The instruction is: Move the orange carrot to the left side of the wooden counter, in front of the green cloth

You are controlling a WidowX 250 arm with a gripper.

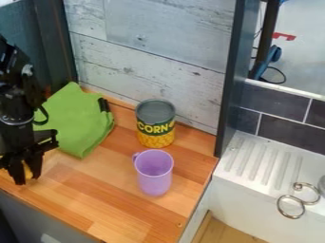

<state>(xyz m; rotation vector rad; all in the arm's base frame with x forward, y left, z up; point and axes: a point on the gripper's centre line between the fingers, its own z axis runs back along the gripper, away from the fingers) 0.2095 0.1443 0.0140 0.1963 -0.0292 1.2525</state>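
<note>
Yellow lettering on a dark green band, with a picture of yellow kernels below, around a cylindrical metal can with a grey top (155, 112). Stands upright near the wall of weathered, whitish wood planks (152, 66), on the orange-brown wooden counter (101, 190). At the right, beyond a dark upright post (232, 76), dark grey tiles with pale grout (289, 126) above a ridged white sink unit (244, 199), with linked silver metal rings (291, 207) on top. Just in front of the can, a lilac mug with a side handle (154, 178), upright, open mouth upward, pale inner wall in view. At the left, a rumpled bright green cloth (76, 123) near the wall, beside the arm. Low at the left edge, over the counter, the black two-finger gripper (26, 179), pointing down, closed around a small yellow object (27, 171), partly hidden between the fingers.
</note>
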